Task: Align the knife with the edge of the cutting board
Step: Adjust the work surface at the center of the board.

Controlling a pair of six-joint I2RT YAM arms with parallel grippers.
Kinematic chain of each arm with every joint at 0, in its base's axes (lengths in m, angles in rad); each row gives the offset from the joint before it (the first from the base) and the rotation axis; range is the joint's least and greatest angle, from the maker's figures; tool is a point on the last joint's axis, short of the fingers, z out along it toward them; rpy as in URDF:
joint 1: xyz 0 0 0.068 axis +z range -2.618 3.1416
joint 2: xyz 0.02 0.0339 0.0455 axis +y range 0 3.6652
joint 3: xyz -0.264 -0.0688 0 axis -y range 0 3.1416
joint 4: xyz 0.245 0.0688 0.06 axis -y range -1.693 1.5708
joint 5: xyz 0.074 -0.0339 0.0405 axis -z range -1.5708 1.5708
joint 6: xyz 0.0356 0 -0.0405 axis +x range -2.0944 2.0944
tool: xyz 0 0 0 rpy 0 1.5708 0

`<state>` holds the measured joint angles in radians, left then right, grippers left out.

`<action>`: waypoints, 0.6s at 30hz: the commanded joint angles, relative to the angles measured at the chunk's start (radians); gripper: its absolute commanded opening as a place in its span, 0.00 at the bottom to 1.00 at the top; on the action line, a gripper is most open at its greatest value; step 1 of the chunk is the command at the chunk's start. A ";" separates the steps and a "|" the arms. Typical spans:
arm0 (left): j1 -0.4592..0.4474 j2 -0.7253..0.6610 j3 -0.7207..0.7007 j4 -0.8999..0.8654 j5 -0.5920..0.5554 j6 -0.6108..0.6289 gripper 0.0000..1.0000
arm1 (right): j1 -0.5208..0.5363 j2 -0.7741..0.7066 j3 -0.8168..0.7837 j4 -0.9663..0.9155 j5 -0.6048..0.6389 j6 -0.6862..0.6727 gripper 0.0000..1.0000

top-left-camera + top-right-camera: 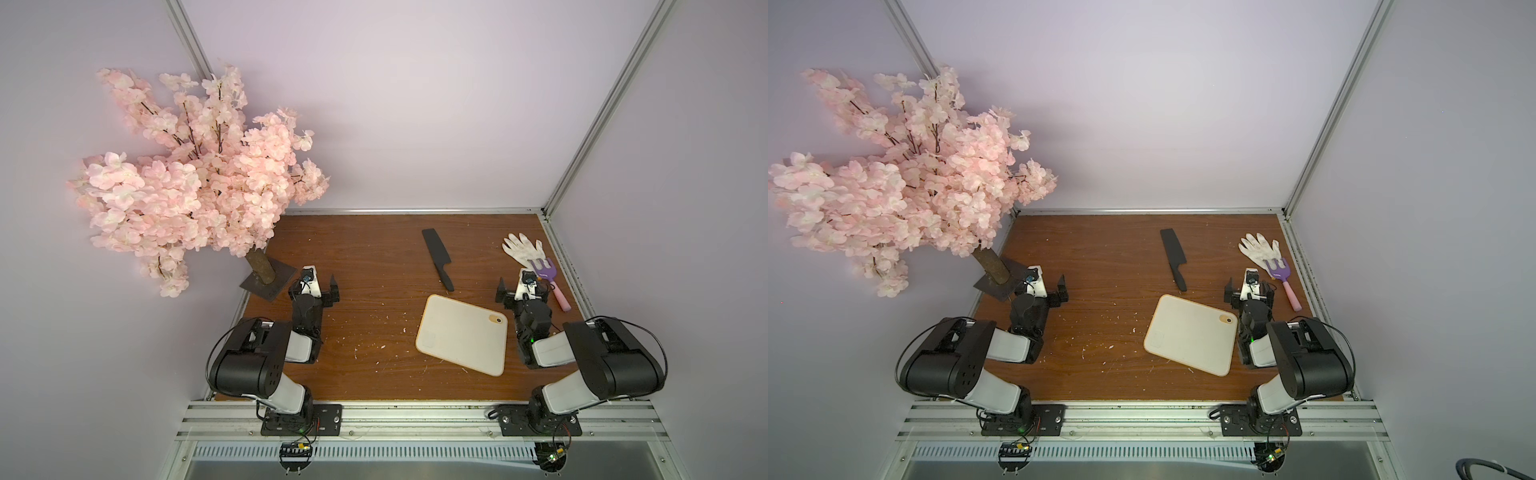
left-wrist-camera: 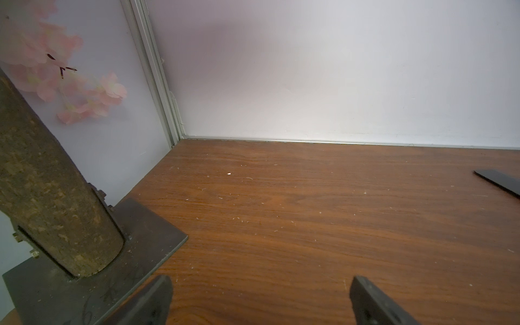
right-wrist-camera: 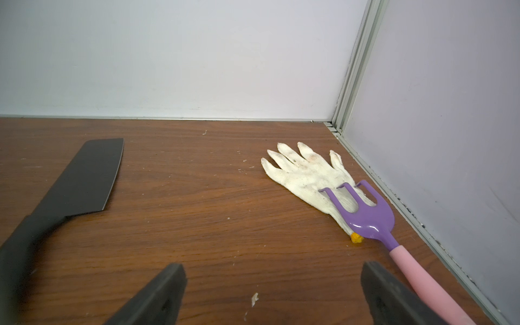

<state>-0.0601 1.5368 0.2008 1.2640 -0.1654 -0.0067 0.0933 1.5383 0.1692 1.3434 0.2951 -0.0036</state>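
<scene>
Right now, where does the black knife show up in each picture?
Top view: knife on the table, beyond the cutting board.
Top view: same spot.
Left wrist: only a blade sliver, cropped at the frame's edge.
Right wrist: blade and handle, across from the glove.
Shared landmark: metal rail along the table's far edge.

Both arms sit folded; left gripper [image 2: 260,281] and right gripper [image 3: 273,270] gape wide.

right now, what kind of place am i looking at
Likely a robot lab test cell, not a real kitchen: a wooden table boxed in by plain walls and aluminium framing, a left arm and right arm bolted to a front rail, and a fake blossom tree.
</scene>
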 commanded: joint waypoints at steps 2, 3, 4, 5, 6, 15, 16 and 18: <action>0.008 0.001 0.016 0.003 -0.007 -0.007 0.99 | -0.002 0.003 0.024 0.021 0.006 0.020 0.99; 0.008 0.001 0.016 0.004 -0.006 -0.007 0.99 | -0.002 0.003 0.024 0.020 0.006 0.020 0.99; 0.010 0.001 0.018 0.001 -0.004 -0.009 0.99 | -0.003 0.003 0.024 0.020 0.006 0.020 0.99; 0.015 0.000 0.020 -0.004 0.010 -0.010 0.99 | -0.003 0.003 0.025 0.019 0.006 0.020 0.99; 0.021 -0.001 0.023 -0.011 0.023 -0.013 0.99 | -0.003 0.003 0.026 0.019 0.006 0.020 0.99; 0.012 -0.122 0.090 -0.227 -0.193 -0.084 0.99 | 0.003 -0.034 -0.005 0.044 0.053 0.026 0.99; 0.010 -0.137 0.120 -0.281 -0.211 -0.084 0.99 | 0.003 -0.033 -0.011 0.056 0.053 0.027 0.99; -0.024 -0.171 0.169 -0.370 -0.304 -0.084 0.99 | 0.004 -0.058 -0.030 0.082 0.042 0.019 0.99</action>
<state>-0.0628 1.4082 0.3080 1.0466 -0.3305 -0.0673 0.0937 1.5150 0.1604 1.3502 0.3244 0.0082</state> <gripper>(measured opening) 0.989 0.994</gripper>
